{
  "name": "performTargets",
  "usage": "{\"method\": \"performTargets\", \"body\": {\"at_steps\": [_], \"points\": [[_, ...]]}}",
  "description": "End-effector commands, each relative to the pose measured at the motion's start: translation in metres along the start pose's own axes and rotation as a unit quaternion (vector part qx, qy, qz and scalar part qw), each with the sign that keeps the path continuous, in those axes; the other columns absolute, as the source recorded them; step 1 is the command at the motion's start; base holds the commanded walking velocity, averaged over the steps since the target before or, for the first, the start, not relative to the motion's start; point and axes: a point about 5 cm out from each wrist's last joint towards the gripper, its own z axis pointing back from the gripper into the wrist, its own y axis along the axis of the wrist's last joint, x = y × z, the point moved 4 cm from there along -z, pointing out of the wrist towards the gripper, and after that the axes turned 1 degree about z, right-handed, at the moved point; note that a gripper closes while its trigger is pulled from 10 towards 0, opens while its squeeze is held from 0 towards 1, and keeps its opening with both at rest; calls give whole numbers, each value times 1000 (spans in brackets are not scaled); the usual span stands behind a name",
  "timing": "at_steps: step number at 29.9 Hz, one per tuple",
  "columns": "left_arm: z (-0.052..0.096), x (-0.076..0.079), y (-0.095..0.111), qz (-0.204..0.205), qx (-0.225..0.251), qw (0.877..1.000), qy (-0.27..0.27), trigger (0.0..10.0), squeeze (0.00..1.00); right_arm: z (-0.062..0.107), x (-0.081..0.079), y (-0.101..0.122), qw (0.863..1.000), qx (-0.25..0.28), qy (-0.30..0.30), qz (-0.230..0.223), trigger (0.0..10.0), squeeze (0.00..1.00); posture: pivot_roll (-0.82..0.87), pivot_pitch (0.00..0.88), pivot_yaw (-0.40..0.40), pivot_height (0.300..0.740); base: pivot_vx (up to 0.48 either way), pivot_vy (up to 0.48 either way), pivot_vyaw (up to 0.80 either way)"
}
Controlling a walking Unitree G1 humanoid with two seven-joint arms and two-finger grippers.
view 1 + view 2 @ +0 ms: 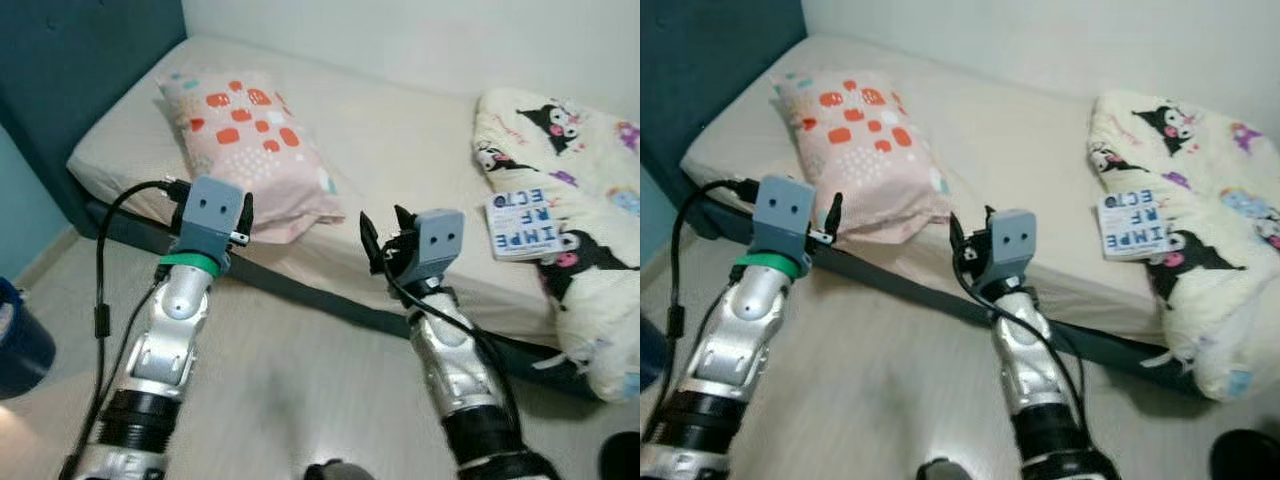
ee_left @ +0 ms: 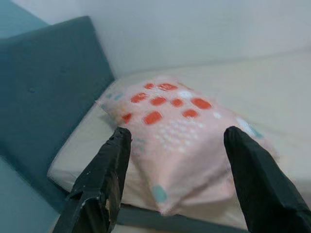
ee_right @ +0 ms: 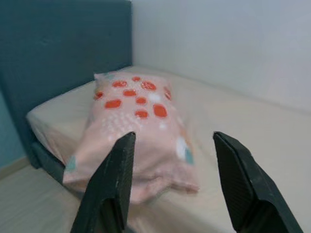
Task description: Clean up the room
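Left wrist view frames the pink cloth pillow with red spots (image 2: pixel 180 131) between my spread left gripper (image 2: pixel 177 145); my right gripper (image 3: pixel 170 160), likewise spread, aims there, probably for tidying.

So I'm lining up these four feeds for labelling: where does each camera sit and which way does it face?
Left eye: head, looking down at the bed; both arms show.
Right eye: same scene, shifted sideways.
Left wrist: looks past the open left gripper at the pillow.
Right wrist: looks past the open right gripper at it.
All four share the pillow.
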Motion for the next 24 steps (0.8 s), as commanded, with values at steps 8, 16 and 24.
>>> {"method": "performTargets", "body": {"at_steps": [8,16,24], "points": [[1,-7,-9,-16,-16,1000,17,10000,0,1,-13,-4,1000,-7,21,20,10000,0,-36,68,12,730,480,0,99],[0,-19,-13,-29,-25,998,56,10000,0,0,-16,-4,999,-6,31,16,10000,0,-30,70,9,730,472,0,790],[0,-22,-13,-35,-26,997,68,10000,0,1,-19,-3,999,-2,38,12,10000,0,-28,71,10,730,472,0,745]]}}
